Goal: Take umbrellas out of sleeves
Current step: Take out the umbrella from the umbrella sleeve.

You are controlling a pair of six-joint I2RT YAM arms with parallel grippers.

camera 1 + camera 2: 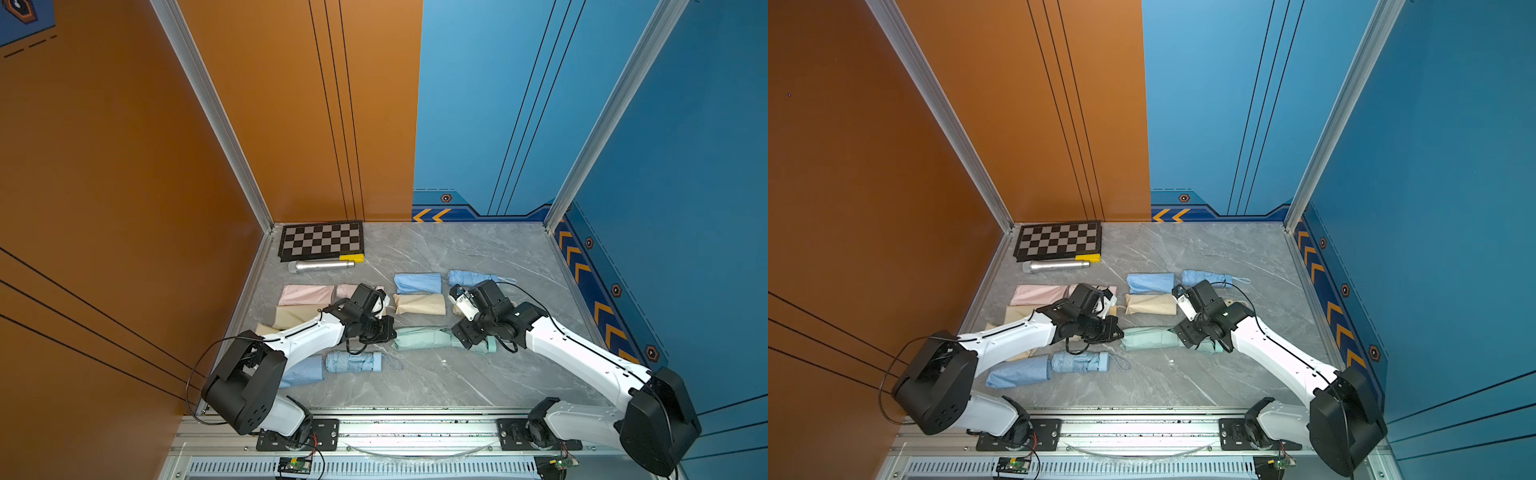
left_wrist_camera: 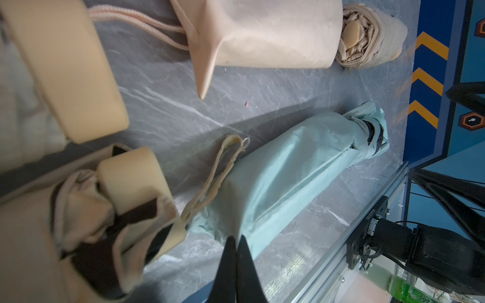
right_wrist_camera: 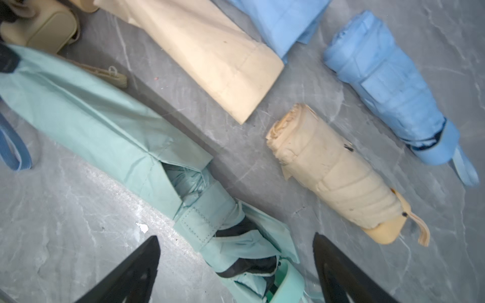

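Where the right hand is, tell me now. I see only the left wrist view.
Observer: The right hand is open, straddling the handle end of the crinkly mint green folded umbrella.
Operator: Give me that end's state.
Observer: Its strap and handle are out of the smooth mint green fabric sleeve; most of the canopy is out too.
Operator: Report what lies farther back.
Observer: A light blue crinkly folded umbrella lies bare beside a smooth light blue fabric sleeve.
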